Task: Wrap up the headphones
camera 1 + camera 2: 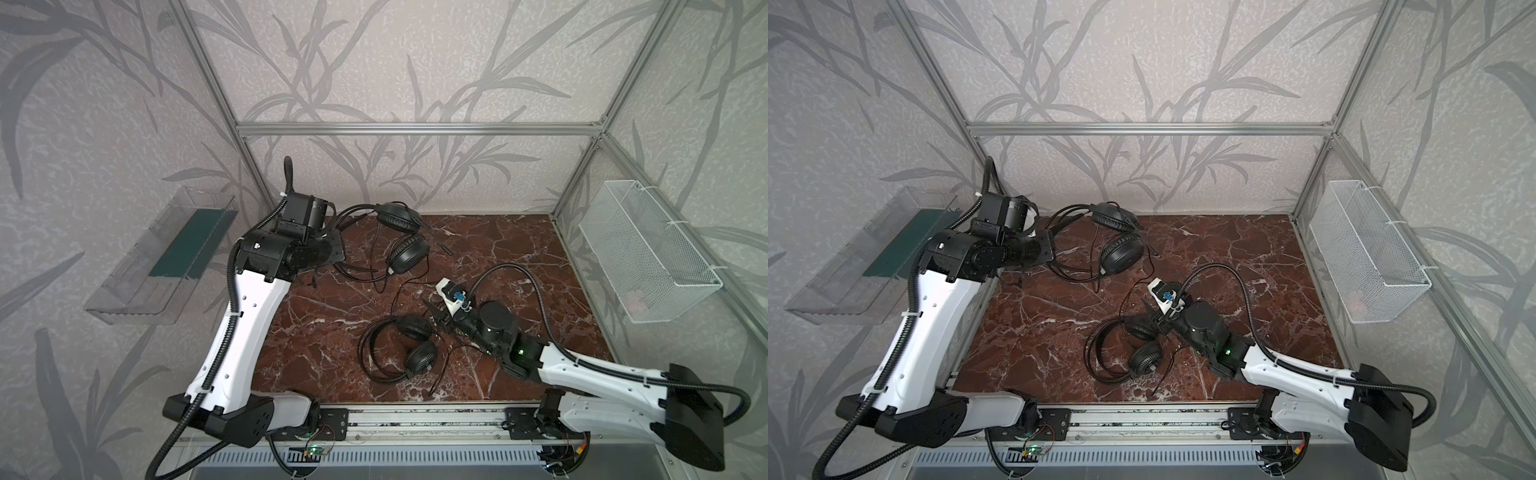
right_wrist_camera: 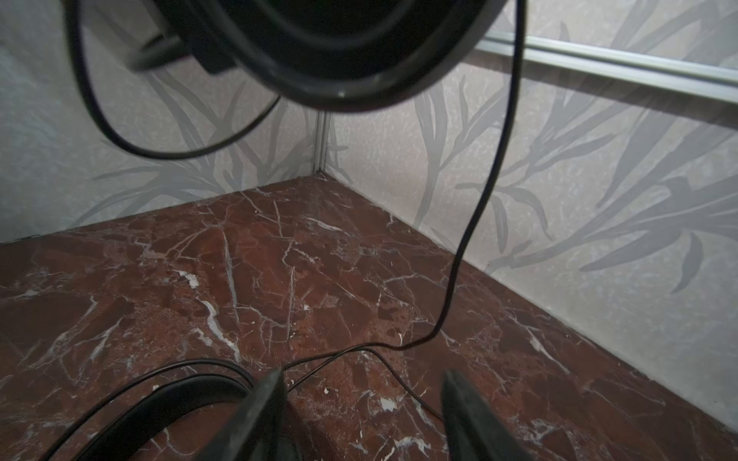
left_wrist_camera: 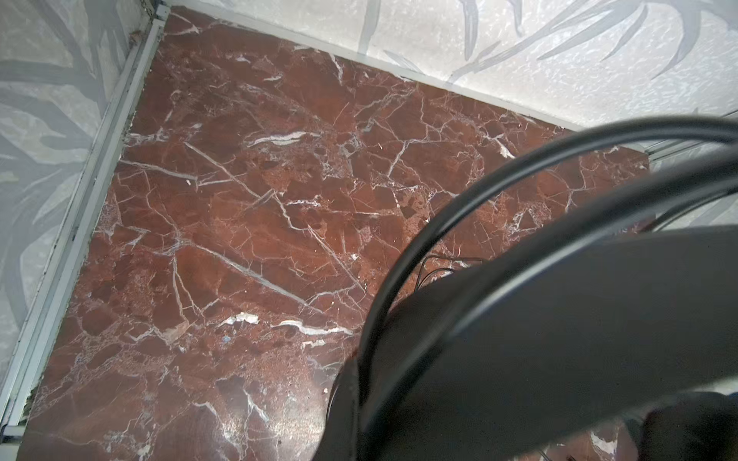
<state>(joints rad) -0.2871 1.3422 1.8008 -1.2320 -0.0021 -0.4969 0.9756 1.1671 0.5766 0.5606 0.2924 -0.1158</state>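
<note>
The right gripper (image 1: 432, 312) hangs with its jaws apart and holds nothing. It is low over the near headset (image 1: 422, 357), which lies on the marble table (image 1: 316, 340) toward the near middle. A thin cable (image 2: 467, 239) droops across just beyond those jaws, coming down from the far headset (image 1: 409, 254). The left gripper (image 1: 329, 251) pinches that headset's headband tight at far left. A wire basket (image 1: 648, 257) hangs on the right wall and a clear tray (image 1: 158, 257) on the left.
</note>
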